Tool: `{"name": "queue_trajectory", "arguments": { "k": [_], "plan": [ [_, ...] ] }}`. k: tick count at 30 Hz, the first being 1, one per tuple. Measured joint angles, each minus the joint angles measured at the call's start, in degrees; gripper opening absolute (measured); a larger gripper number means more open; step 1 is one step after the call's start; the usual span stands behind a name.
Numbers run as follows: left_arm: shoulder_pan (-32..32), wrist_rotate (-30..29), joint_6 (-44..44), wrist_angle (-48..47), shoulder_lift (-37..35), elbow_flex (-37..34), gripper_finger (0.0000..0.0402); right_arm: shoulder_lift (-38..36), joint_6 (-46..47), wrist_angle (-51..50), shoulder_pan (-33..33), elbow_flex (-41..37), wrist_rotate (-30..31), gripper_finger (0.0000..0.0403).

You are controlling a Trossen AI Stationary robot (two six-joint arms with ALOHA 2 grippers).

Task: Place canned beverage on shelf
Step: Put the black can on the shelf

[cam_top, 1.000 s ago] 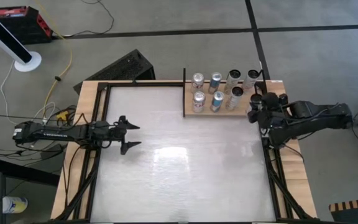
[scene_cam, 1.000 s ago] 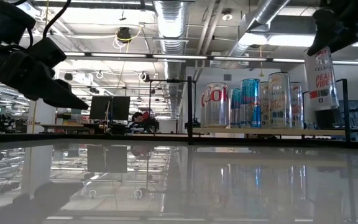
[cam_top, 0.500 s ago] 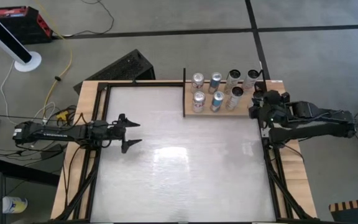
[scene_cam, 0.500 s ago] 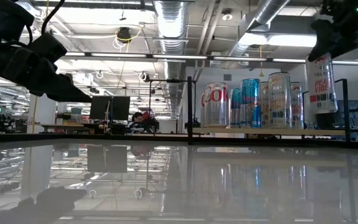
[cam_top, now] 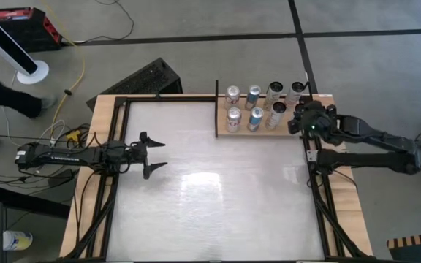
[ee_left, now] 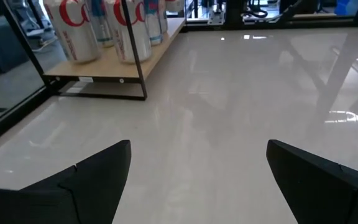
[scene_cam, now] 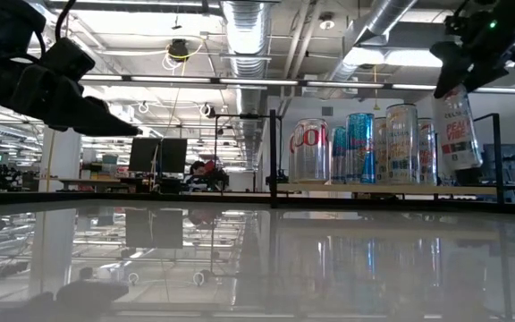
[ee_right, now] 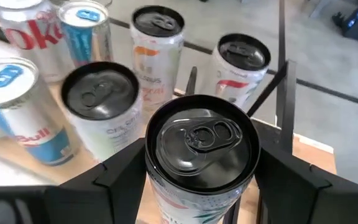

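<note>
Canned beverage [ee_right: 199, 155]: white can with a black lid and red lettering, held off the surface and tilted in the low view, at the right end of the shelf.
Right gripper [ee_right: 197, 171]: closed on the can's upper body just under the rim, one finger on each side; in the high view it sits over the shelf's right end.
Grip quality: judged sound for a carry; the fingers [ee_right: 114, 177] flank the round wall squarely, lid fully exposed.
Handling of the can: rigid along its height but thin-walled, so a hard squeeze could dent it; smooth printed metal, likely slippery. Weight cannot be told from the views; if full, it would swing under a high grip.
Best hold: on the cylindrical wall below the rim, as now, where the shoulder stiffens the shell.
Shelf [cam_top: 243, 131]: light wooden board with thin black posts, at the table's far right corner.
Cans on the shelf [cam_top: 256, 117]: seven standing upright in two rows, close together; the open place appears to be at the right end of the near row.
Risk: the black post [ee_right: 283, 46] and the nearest standing can [ee_right: 101, 112] lie just beside the held can; a tilted descent could knock either.
Next need: judged to be righting the can, then lowering it onto bare board.
Left gripper [cam_top: 152, 155]: fingers spread wide, empty, waiting above the table's left side, well apart from the shelf.
</note>
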Motion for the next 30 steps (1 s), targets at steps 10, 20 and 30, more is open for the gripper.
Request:
{"name": "queue_trajectory", "arguments": {
  "k": [10, 20, 30],
  "plan": [
    [0.0, 0.0, 1.09, 0.4, 0.01, 0.0, 0.0359, -2.5, -10.8, 14.74, -10.7, -7.28, -5.92, 0.0286],
    [0.0, 0.0, 0.96, 0.38, 0.02, 0.0, 0.0359, -5.75, -13.22, 16.15, -15.37, -8.44, -10.75, 0.0286],
    [0.0, 0.87, -0.42, 0.34, 0.02, 0.0, 0.0359, -6.4, -14.16, 21.64, -17.58, -13.1, -12.67, 0.0286]
  ]
}}
